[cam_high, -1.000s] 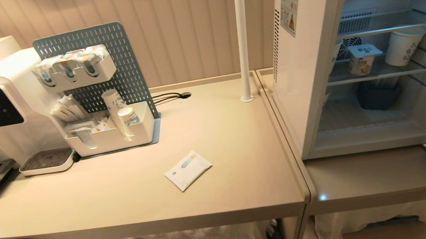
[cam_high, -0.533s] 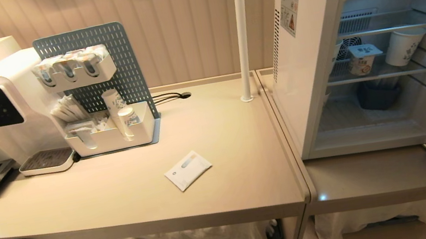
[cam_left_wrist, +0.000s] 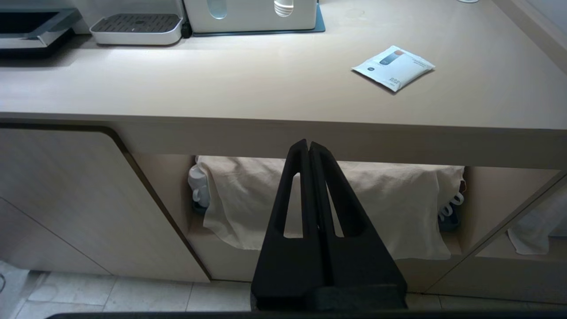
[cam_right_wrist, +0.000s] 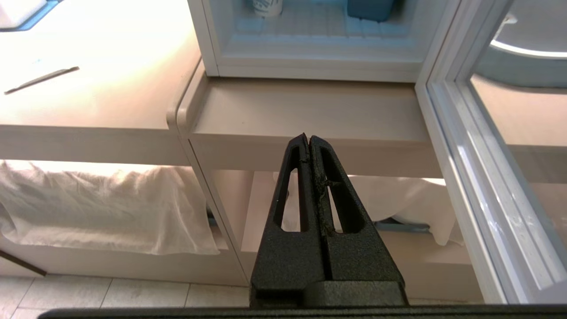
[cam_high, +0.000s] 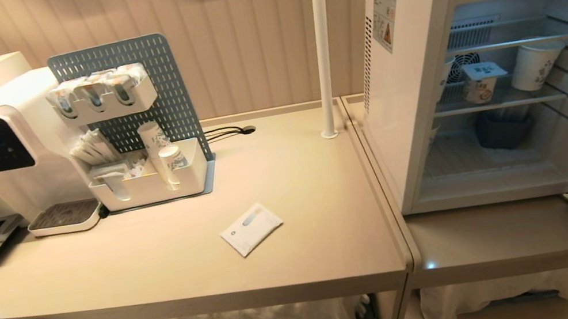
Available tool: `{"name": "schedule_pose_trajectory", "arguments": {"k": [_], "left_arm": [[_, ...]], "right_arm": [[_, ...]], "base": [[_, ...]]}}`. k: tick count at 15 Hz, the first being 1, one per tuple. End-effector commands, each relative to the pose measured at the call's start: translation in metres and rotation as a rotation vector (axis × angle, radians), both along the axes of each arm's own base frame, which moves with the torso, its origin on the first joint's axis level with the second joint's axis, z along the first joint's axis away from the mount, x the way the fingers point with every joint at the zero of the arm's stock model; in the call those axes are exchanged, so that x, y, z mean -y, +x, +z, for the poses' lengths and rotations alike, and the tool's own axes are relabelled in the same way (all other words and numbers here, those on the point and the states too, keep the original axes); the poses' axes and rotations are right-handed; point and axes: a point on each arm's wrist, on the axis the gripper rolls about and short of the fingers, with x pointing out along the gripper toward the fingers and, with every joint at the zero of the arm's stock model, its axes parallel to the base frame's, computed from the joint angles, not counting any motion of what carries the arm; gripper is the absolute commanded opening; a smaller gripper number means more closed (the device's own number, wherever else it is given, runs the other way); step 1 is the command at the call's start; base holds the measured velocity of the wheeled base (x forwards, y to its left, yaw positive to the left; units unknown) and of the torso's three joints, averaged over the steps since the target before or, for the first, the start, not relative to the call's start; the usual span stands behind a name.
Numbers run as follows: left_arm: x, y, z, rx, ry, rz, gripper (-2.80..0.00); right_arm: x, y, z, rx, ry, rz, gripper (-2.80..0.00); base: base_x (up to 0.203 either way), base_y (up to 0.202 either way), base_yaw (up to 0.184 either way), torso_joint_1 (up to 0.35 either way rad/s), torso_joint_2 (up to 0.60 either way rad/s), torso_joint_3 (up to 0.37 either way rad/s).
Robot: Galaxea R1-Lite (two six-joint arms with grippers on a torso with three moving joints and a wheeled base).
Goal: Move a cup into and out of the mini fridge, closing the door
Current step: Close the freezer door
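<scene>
One cup (cam_high: pixel 481 82) — white, tapered, flanged lid, orange-brown print.

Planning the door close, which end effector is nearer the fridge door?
Right. The right end effector hangs low just beside the open door; the left end effector hangs below the counter's front edge, farther away.

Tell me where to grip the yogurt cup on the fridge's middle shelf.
Grip the cup on its tapered side wall, just under the wide flanged rim, coming level through the open front. The shelf above blocks a top approach, and the paper cup stands beside it.
</scene>
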Motion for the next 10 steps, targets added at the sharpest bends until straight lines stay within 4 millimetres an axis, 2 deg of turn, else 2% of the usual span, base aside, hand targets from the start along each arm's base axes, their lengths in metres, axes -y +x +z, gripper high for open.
{"name": "schedule_pose_trajectory", "arguments": {"k": [1, 10], "left_arm": [[0.0, 0.0001, -0.0004, -0.001, 0.0, 0.001, -2.8], [0.0, 0.0001, -0.0004, -0.001, 0.0, 0.001, -2.8]], "right_arm": [[0.0, 0.0002, 0.0, -0.003, -0.001, 0.001, -2.8], [0.0, 0.0002, 0.0, -0.004, -0.002, 0.001, -2.8]], "base": [[0.0, 0.0, 0.0, 0.002, 0.0, 0.166], [0.0, 0.0, 0.0, 0.003, 0.0, 0.202]]}}
